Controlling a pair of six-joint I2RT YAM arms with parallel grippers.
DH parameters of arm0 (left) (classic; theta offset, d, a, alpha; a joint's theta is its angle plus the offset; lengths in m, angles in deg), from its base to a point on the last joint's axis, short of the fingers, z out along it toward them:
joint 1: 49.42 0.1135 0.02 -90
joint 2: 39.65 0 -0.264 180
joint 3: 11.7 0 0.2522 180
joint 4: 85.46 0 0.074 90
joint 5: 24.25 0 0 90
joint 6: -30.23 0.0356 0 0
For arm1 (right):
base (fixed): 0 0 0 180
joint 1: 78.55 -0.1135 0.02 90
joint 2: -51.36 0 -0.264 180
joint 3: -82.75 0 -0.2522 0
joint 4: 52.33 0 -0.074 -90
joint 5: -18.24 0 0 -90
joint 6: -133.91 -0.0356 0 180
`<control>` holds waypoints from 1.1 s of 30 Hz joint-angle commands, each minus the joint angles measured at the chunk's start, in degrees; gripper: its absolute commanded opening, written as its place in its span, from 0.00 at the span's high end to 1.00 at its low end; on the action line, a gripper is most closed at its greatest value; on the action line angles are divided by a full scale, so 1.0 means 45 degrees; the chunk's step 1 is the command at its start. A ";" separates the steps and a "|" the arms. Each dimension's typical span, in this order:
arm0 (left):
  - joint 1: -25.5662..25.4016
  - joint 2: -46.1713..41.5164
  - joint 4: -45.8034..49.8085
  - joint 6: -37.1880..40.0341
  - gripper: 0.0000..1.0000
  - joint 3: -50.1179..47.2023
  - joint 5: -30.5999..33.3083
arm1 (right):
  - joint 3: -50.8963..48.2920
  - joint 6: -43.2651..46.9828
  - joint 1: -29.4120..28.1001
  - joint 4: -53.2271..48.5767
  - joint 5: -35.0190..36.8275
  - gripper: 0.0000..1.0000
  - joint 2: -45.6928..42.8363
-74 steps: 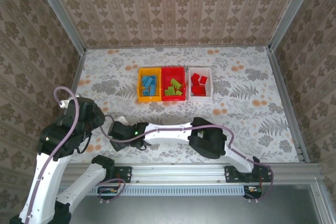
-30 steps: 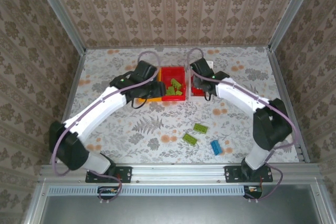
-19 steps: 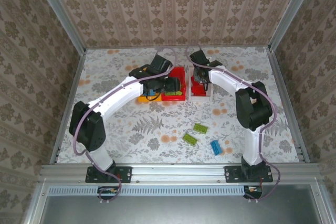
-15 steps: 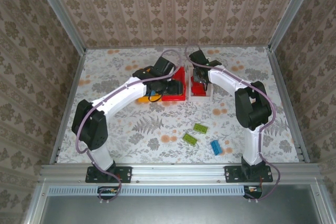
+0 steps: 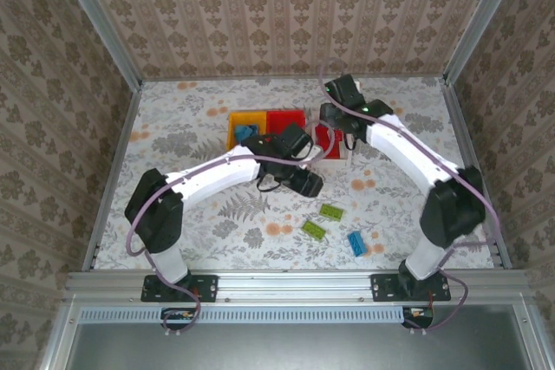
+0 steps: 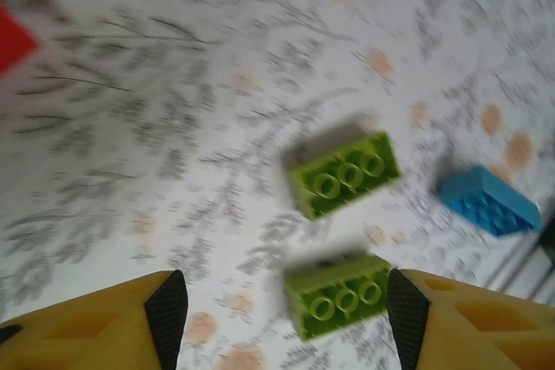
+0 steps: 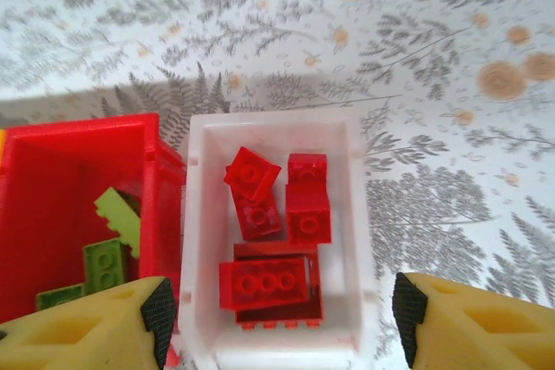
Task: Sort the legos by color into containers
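My left gripper (image 5: 305, 181) (image 6: 283, 322) hangs open over the table just near of the bins. Two lime green legos lie below it, one (image 6: 341, 295) between the fingers' line and one (image 6: 342, 175) farther off. A blue lego (image 6: 488, 201) lies to their right. My right gripper (image 5: 336, 119) (image 7: 282, 318) stands open above the white bin (image 7: 357, 214), which holds several red legos (image 7: 264, 283). The red bin (image 7: 78, 127) beside it holds green legos (image 7: 104, 262). The yellow-orange bin (image 5: 234, 132) holds blue legos (image 5: 247, 133). Nothing is held by either gripper.
The three bins stand in a row at the table's far middle; the red bin (image 5: 284, 117) and white bin (image 5: 341, 153) are partly covered by the arms. The loose green (image 5: 329, 210) (image 5: 313, 230) and blue (image 5: 355, 243) bricks lie near the front right. Metal rails edge the table.
My left gripper has swung from over the red bin toward the near side, above the loose green bricks. My right gripper's jaws are opening over the white bin.
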 commanded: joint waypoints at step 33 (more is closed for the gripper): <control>-0.4567 0.3777 -0.5066 1.1259 0.24 0.0547 0.0893 | -0.3739 -0.1601 0.1936 -0.4855 -0.1971 0.19 -0.9145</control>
